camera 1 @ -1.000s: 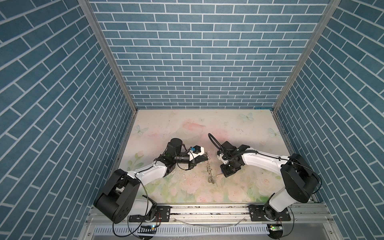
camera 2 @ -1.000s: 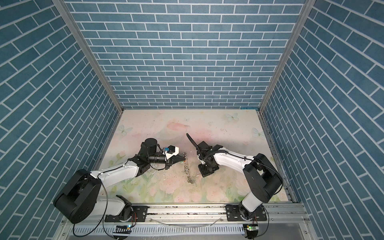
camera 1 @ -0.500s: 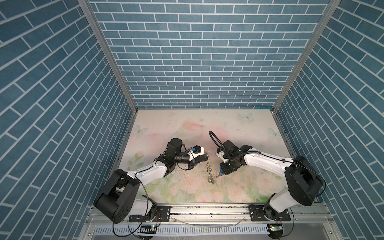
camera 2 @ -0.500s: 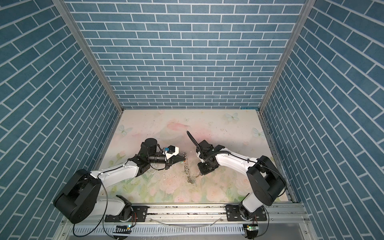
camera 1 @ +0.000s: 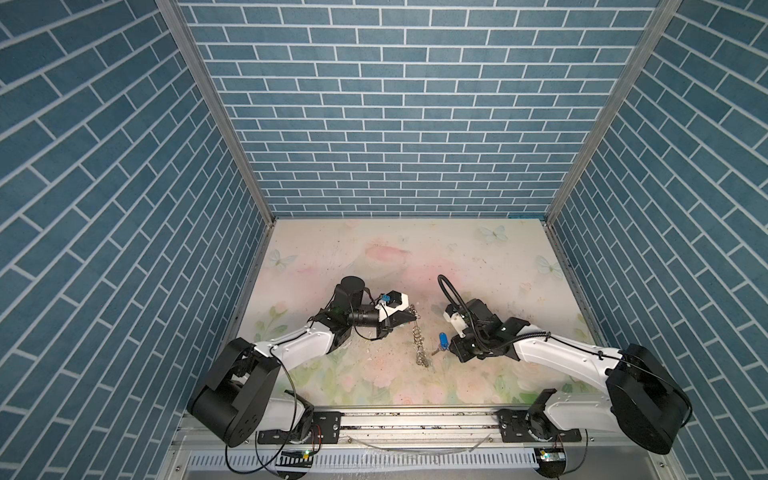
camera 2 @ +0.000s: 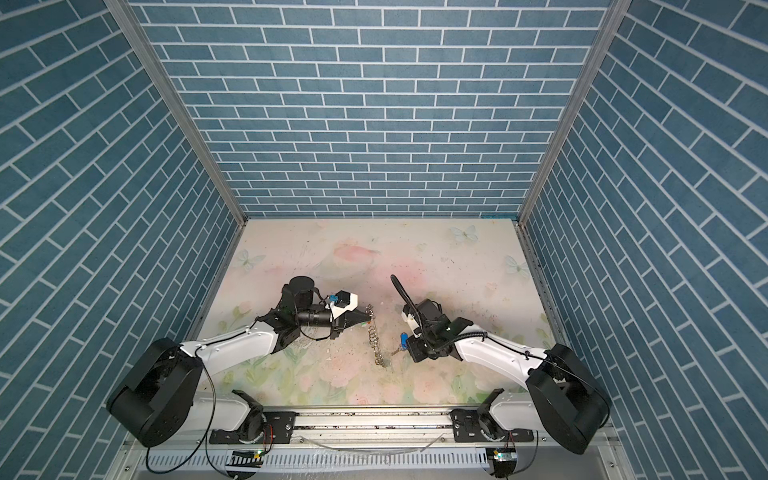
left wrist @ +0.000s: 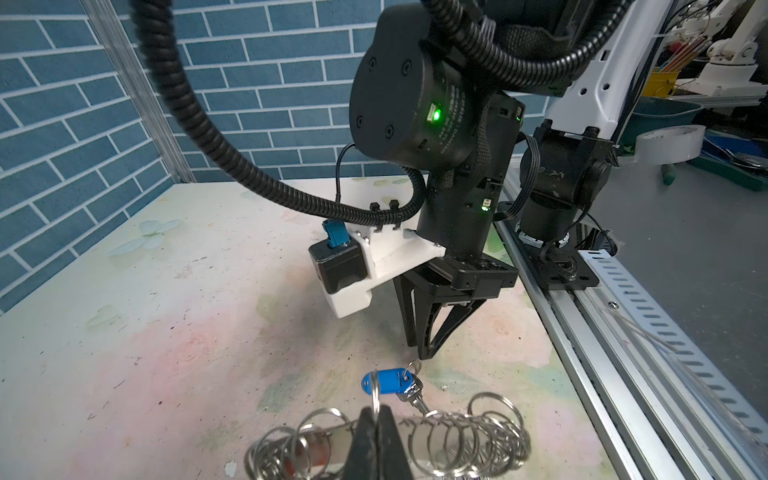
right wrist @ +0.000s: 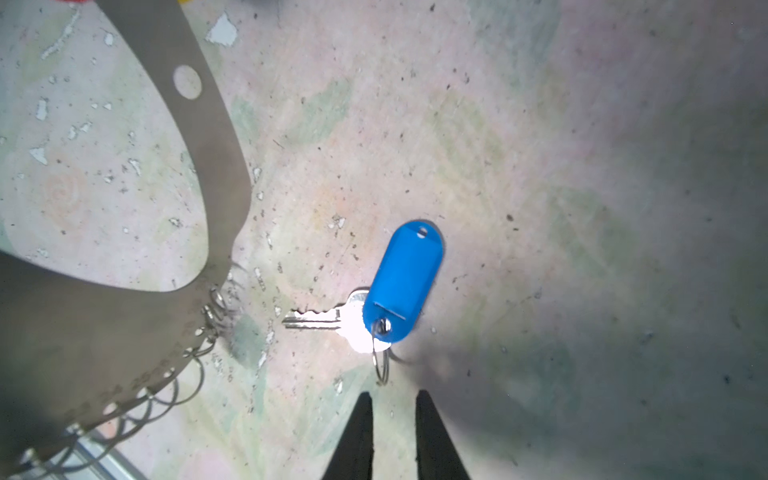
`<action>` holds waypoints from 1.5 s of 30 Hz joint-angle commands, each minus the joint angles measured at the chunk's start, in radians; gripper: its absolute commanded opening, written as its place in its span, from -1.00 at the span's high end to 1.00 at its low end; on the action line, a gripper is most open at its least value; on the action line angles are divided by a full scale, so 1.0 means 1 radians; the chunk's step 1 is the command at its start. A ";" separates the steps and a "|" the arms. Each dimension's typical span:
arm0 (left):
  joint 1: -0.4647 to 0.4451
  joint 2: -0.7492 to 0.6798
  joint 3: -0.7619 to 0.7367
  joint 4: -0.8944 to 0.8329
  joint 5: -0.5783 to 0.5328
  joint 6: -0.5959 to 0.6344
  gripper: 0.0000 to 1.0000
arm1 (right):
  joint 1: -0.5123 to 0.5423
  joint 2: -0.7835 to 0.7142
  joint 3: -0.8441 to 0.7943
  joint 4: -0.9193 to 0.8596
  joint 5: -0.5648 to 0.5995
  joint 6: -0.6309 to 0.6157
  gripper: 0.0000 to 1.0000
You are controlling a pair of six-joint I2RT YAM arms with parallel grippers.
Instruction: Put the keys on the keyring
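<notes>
A key with a blue tag lies flat on the floral mat, also seen in both top views. Its small ring lies just ahead of my right gripper, which is slightly open, hovers over it and holds nothing. The keyring, a silvery band strung with many split rings, stands on edge between the arms. My left gripper is shut on one upright split ring of it. The band curves close beside the key's blade.
Paint flakes and grit dot the mat. A metal rail runs along the table's front edge, with the right arm's base on it. Blue brick walls close in the other three sides.
My right gripper has gone from shut to slightly open, and its hand has swung a little right, away from the keyring. The left arm and the keyring have stayed put.
</notes>
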 commanded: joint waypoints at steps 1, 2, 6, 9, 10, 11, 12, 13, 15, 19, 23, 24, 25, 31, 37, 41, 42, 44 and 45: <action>0.005 -0.018 0.003 0.018 0.019 0.005 1.00 | 0.011 0.001 -0.049 0.127 0.027 0.044 0.60; 0.005 -0.017 0.002 0.018 0.020 0.003 1.00 | 0.014 0.003 -0.057 0.142 0.032 0.044 0.60; 0.005 -0.016 0.001 0.018 0.020 0.005 1.00 | 0.023 0.010 -0.093 0.217 0.035 0.044 0.62; 0.005 -0.016 0.002 0.018 0.018 0.005 1.00 | 0.026 0.010 -0.100 0.239 0.041 0.042 0.64; 0.005 -0.016 0.002 0.018 0.018 0.003 1.00 | 0.026 0.007 -0.103 0.243 0.044 0.039 0.65; 0.005 -0.016 0.004 0.018 0.018 0.004 1.00 | 0.027 0.003 -0.105 0.245 0.048 0.038 0.66; 0.005 -0.015 0.003 0.018 0.020 0.005 1.00 | 0.027 0.001 -0.108 0.247 0.050 0.038 0.68; 0.005 -0.015 0.003 0.018 0.020 0.005 1.00 | 0.027 0.001 -0.109 0.245 0.051 0.036 0.70; 0.005 -0.015 0.004 0.018 0.019 0.005 1.00 | 0.029 0.004 -0.106 0.235 0.052 0.032 0.77; 0.005 -0.013 0.004 0.018 0.021 0.005 1.00 | 0.030 -0.004 -0.082 0.182 0.054 0.017 0.83; 0.005 -0.015 0.004 0.018 0.020 0.005 1.00 | 0.030 -0.016 -0.058 0.128 0.048 0.012 0.73; 0.005 -0.014 0.004 0.018 0.020 0.004 1.00 | 0.030 -0.016 -0.054 0.118 0.045 0.019 0.68; 0.005 -0.015 0.004 0.019 0.020 0.005 1.00 | 0.030 -0.016 -0.053 0.112 0.043 0.034 0.64; 0.005 -0.011 0.005 0.019 0.020 0.005 1.00 | 0.038 -0.060 -0.130 0.209 0.016 0.137 0.56; 0.005 -0.011 0.005 0.022 0.023 0.002 1.00 | 0.044 -0.025 -0.164 0.303 0.035 0.168 0.58; 0.005 -0.011 0.005 0.023 0.021 0.002 1.00 | 0.046 -0.006 -0.160 0.328 0.040 0.160 0.58; 0.005 -0.010 0.005 0.021 0.021 0.002 1.00 | 0.045 -0.006 -0.161 0.335 0.039 0.157 0.59; 0.005 -0.009 0.005 0.021 0.022 0.003 1.00 | 0.047 -0.011 -0.164 0.344 0.039 0.154 0.60; 0.005 -0.011 0.004 0.021 0.021 0.002 1.00 | 0.047 -0.014 -0.164 0.343 0.045 0.155 0.60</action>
